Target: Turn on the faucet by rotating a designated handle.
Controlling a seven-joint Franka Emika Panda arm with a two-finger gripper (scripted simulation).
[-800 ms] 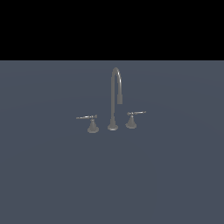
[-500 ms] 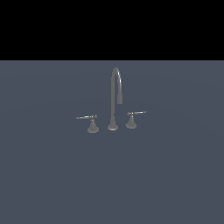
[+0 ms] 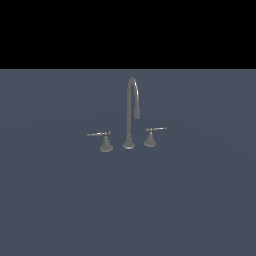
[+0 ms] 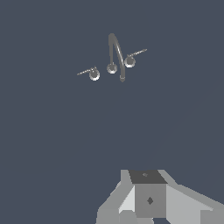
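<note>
The faucet point(image 3: 131, 107) is a small grey fixture with a tall gooseneck spout whose tip curves toward the exterior view's right. The designated handle point(image 3: 99, 134) is the thin lever on a cone base on the exterior view's left. Its twin point(image 3: 154, 131) stands on the right. The wrist view shows the faucet point(image 4: 114, 54) from above, with the designated handle point(image 4: 88, 72) and the twin point(image 4: 134, 56). My gripper point(image 4: 148, 176) shows only in the wrist view, far from the faucet. Its fingers form one block with no gap and hold nothing. The exterior view does not show the arm.
The faucet stands on a flat dark blue-grey surface point(image 3: 190, 200) that fills both views. A black band lies behind it in the exterior view.
</note>
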